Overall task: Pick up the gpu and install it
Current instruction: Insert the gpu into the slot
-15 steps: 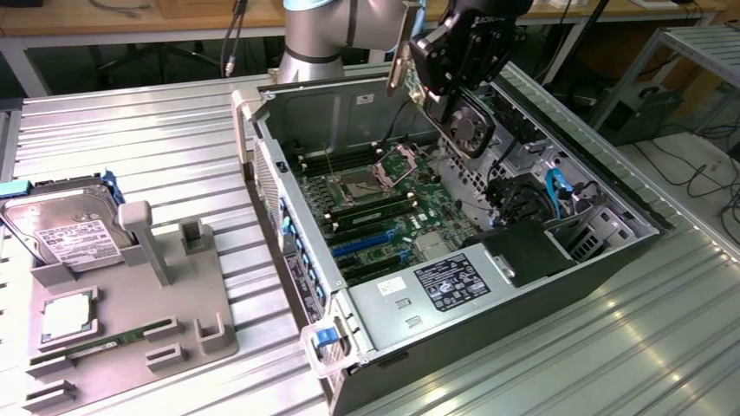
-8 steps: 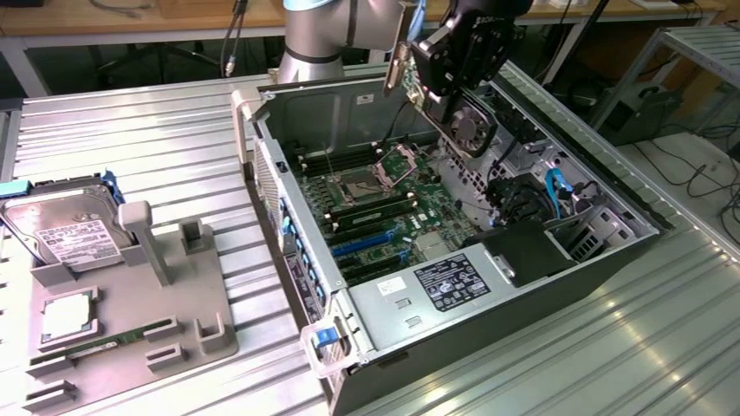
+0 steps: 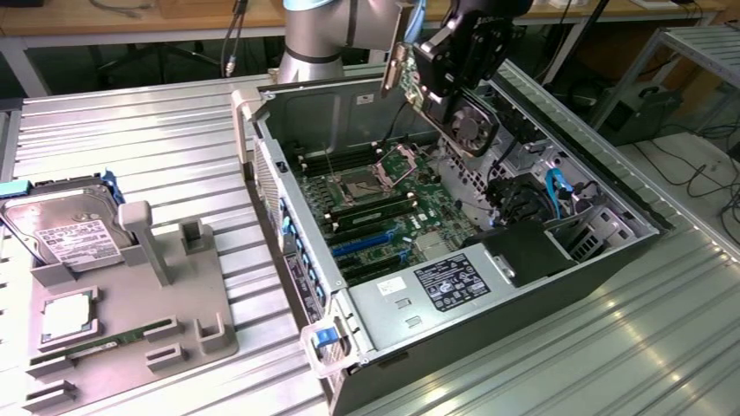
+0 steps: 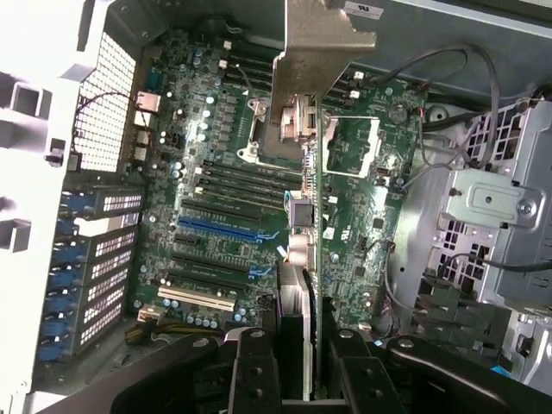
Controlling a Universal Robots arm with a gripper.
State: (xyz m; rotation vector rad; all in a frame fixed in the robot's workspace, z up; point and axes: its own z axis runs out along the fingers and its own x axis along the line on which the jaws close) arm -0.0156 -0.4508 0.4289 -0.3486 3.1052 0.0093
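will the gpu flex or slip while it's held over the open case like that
Probably stiff: the gpu hangs from the gripper without visible bending. Likely fragile, since its board is partly bare. The silver bracket at one end may make it end-heavy, so it could pivot in the grip.

The ribbed table top [image 3: 151, 130] is seen as bare, dull-sheened metal. At nine o'clock of the open grey sheet-metal computer case [image 3: 312, 113], a matt grey plastic holder [image 3: 127, 347] is set. The flat green gpu card [image 4: 323, 52] is ended by smooth silver metal.

High oblique exterior; wrist near motherboard [image 4: 226, 200]
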